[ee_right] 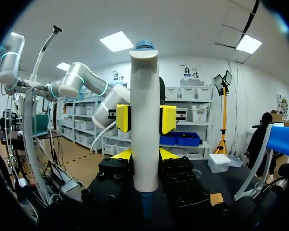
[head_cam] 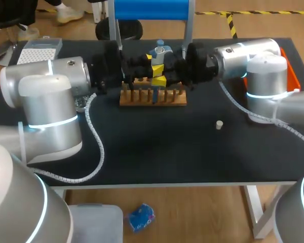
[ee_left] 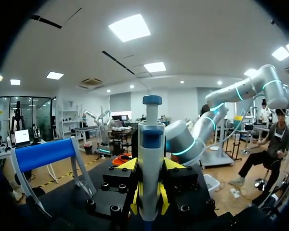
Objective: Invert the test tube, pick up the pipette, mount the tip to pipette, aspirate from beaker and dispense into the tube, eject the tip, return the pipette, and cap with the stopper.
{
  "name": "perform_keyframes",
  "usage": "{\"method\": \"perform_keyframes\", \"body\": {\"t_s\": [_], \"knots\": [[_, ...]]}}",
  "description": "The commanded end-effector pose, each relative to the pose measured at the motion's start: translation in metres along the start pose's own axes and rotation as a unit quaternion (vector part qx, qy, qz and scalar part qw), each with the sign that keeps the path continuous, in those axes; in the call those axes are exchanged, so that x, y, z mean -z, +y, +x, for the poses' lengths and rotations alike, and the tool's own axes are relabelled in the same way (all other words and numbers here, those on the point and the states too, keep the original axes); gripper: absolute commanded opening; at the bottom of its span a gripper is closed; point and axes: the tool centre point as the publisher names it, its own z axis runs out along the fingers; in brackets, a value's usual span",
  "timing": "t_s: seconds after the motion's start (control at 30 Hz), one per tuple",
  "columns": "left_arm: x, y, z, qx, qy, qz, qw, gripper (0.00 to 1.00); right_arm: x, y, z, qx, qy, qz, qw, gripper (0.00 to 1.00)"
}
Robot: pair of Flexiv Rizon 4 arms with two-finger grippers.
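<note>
Nearest me, the small white cylindrical stopper (head_cam: 219, 124) sits alone on the black tabletop (head_cam: 167, 152), well apart from the work. That makes sense, since capping comes last. Beyond it stands the slotted wooden rack (head_cam: 153, 96). Just above the rack my arms meet head-on: the left pincer (ee_left: 151, 166) and right pincer (ee_right: 145, 155) both look clamped on the upright white pipette with its blue plunger cap (head_cam: 159, 52), gripping at different heights. I read this as a handover for a better hold. Farthest off, at the left, lies the pale perforated tip box (head_cam: 40, 50).
</note>
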Motion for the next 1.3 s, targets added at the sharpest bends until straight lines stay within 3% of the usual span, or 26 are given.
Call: {"method": "perform_keyframes", "body": {"t_s": [0.03, 0.33, 0.37, 0.4, 0.73, 0.87, 1.1, 1.3], "knots": [[-0.001, 0.0, 0.003, -0.001, 0.002, 0.0, 1.0, 0.0, 0.001, 0.0, -0.004, 0.0, 0.001, 0.001, 1.0, 0.0], [-0.001, -0.001, 0.002, -0.002, 0.004, 0.0, 1.0, 0.0, 0.002, 0.001, -0.004, 0.001, 0.0, 0.003, 1.0, 0.0], [-0.001, -0.001, 0.002, -0.002, 0.004, 0.0, 1.0, 0.0, 0.002, 0.002, -0.004, 0.002, -0.002, 0.001, 1.0, 0.11], [-0.001, -0.002, 0.002, -0.002, 0.005, 0.001, 1.0, 0.0, 0.003, 0.003, -0.003, 0.001, -0.004, 0.0, 1.0, 1.0], [0.006, -0.021, -0.012, -0.004, -0.009, 0.004, 1.0, 0.0, 0.018, 0.006, 0.003, -0.013, -0.016, 0.019, 1.0, 1.0], [0.011, -0.026, -0.027, 0.01, -0.023, -0.026, 0.999, 0.0, 0.035, 0.01, 0.008, -0.019, -0.035, 0.031, 0.999, 1.0], [0.017, -0.035, -0.058, 0.028, -0.075, -0.053, 0.995, 0.0, 0.065, 0.02, 0.013, -0.019, -0.067, 0.05, 0.996, 1.0], [0.019, -0.04, -0.09, 0.045, -0.151, -0.048, 0.986, 0.0, 0.086, 0.026, 0.007, -0.023, -0.083, 0.057, 0.995, 1.0]]}}
